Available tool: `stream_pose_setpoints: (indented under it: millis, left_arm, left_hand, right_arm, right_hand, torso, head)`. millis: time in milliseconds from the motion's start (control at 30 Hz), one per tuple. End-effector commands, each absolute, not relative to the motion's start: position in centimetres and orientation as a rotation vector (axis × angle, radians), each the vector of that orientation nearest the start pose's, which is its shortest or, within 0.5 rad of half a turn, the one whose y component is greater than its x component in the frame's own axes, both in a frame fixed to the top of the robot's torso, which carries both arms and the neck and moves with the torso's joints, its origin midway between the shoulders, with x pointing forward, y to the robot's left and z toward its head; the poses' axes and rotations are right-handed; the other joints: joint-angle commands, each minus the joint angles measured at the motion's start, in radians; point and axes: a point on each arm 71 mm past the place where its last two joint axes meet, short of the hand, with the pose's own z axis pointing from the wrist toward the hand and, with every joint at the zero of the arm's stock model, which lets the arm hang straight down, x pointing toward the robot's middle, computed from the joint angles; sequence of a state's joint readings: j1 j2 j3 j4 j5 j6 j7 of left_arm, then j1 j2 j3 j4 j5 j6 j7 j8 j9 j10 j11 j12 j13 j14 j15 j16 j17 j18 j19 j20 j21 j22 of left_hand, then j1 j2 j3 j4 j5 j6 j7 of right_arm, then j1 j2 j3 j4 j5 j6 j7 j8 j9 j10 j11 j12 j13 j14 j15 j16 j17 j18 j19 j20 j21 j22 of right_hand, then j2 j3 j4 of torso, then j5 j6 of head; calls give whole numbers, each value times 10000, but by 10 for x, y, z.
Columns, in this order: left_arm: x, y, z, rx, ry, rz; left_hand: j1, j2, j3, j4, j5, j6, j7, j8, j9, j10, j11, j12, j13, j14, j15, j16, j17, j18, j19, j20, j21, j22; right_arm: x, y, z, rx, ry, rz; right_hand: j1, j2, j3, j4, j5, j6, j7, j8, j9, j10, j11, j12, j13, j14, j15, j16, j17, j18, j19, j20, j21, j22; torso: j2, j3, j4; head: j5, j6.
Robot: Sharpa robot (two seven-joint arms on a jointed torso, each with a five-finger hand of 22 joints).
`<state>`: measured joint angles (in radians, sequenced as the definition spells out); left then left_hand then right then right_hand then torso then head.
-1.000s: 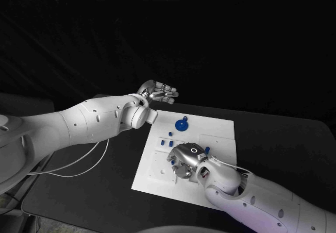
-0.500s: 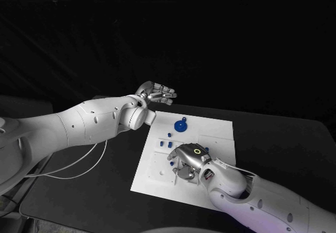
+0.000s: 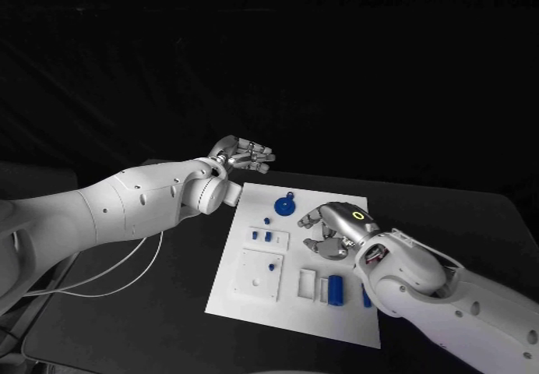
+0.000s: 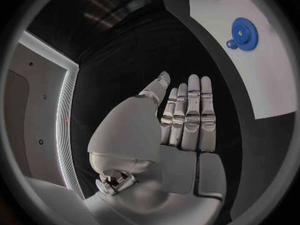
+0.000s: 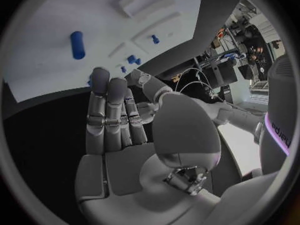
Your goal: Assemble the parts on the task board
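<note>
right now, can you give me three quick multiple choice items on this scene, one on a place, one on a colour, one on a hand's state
1. Where does the gear lie on the task board?
A. near its far edge
B. at its near edge
C. off it, on the table

2. What colour is the cylinder?
A. red
B. blue
C. green

3. What is the left hand doing?
A. gripping the gear
B. pressing on the board
C. holding nothing

Answers:
1. A, the head view shows the gear lying on the white board close to its far edge.
2. B, it shows blue against the white board in the head view, and the right wrist view shows it blue too.
3. C, the left wrist view shows the fingers straight with nothing in them, beyond the board's far left corner.
</note>
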<state>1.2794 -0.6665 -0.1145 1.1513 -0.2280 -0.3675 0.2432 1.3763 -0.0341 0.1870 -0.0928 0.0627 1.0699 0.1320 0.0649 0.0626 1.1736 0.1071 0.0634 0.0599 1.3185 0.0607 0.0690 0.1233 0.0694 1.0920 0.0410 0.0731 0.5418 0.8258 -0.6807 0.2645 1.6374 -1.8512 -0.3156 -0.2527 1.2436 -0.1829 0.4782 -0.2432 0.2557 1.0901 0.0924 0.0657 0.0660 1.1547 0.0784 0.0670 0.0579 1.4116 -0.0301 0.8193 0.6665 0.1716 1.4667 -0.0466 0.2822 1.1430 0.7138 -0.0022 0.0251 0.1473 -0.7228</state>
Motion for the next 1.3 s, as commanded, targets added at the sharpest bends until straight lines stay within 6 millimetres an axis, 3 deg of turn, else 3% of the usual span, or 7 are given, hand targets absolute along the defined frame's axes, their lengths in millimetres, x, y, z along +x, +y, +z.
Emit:
stream_pose_setpoints:
  millis: [33, 333, 667, 833, 933, 1000, 1300]
  left_arm:
    - [558, 234, -185, -9337, 14866, -11697]
    - [558, 234, -185, -9333, 14884, -11713]
    - [558, 235, -185, -9342, 14889, -11696]
    - [558, 235, -185, -9337, 14901, -11708]
    - [558, 235, -185, -9336, 14905, -11711]
    - [558, 235, -185, -9338, 14909, -11710]
    - [559, 235, -186, -9353, 14935, -11697]
  left_hand:
    - [24, 43, -4, 43, -57, -44, 7, -9, 4, -13, -21, -28, -9, 16, 5, -20, 14, -125, 85, 17, 24, -9]
    - [24, 43, -4, 43, -57, -44, 7, -9, 4, -13, -21, -28, -9, 16, 5, -20, 14, -125, 85, 17, 24, -9]
    - [24, 43, -4, 43, -57, -44, 7, -9, 4, -13, -21, -28, -9, 16, 5, -20, 14, -125, 85, 17, 24, -9]
    - [24, 43, -4, 43, -57, -44, 7, -9, 4, -13, -21, -28, -9, 16, 5, -20, 14, -125, 85, 17, 24, -9]
    - [24, 43, -4, 43, -57, -44, 7, -9, 4, -13, -21, -28, -9, 16, 5, -20, 14, -125, 85, 17, 24, -9]
    - [24, 43, -4, 43, -57, -44, 7, -9, 4, -13, -21, -28, -9, 16, 5, -20, 14, -125, 85, 17, 24, -9]
    - [24, 43, -4, 43, -57, -44, 7, -9, 4, -13, -21, -28, -9, 16, 5, -20, 14, -125, 85, 17, 24, -9]
  right_arm:
    - [431, -119, -222, -2035, 16628, 7250]
    - [440, -138, -229, -2422, 17578, 6420]
    - [445, -139, -239, -2935, 18050, 5737]
    - [446, -135, -242, -2947, 17899, 5729]
    - [446, -132, -243, -2966, 17820, 5776]
    - [446, -130, -244, -3000, 17790, 5784]
    - [445, -125, -250, -3107, 17769, 5752]
  right_hand:
    - [-9, 24, -548, 86, 104, -112, -54, -28, -3, -111, 37, -25, 9, 66, 42, 67, -13, -112, 380, -17, 39, -97]
    - [808, 220, -2828, 735, 66, -574, -234, -32, -23, -971, 233, 38, 8, -110, 200, 104, -114, 19, 319, 165, -123, -414]
    - [935, 253, -3027, 953, 47, -580, -245, -33, -24, -811, 182, 38, 10, -125, 168, 124, -177, -85, 326, 119, -166, -437]
    - [833, 389, -2498, 706, -225, -497, -173, -35, -26, -543, 130, 2, 2, -82, 122, 160, -184, -136, 369, 73, -89, -437]
    - [638, 518, -1624, 479, -873, -316, -96, -27, -24, -318, 82, -32, -1, -23, 103, 173, -194, -163, 374, 47, 10, -436]
    - [280, 362, -755, 328, -1079, -206, -53, -37, -28, -183, 59, -45, -5, 4, 91, 183, -199, -170, 371, 40, 83, -439]
    - [29, 369, 420, 333, -1535, 179, 56, -33, -24, 482, -113, -62, 4, 77, 0, 197, -192, -251, 369, -45, 241, -431]
  torso:
    - [-14, -13, -38]
    - [-15, 16, -48]
    - [-15, -20, -36]
    - [-20, -20, -31]
    - [-18, -18, -29]
    - [-18, -18, -29]
    - [-21, -16, -36]
  head:
    - [-16, 13]
    - [13, -4]
    - [-1, -43]
    - [-5, -45]
    - [3, -43]
    - [3, -43]
    - [17, -86]
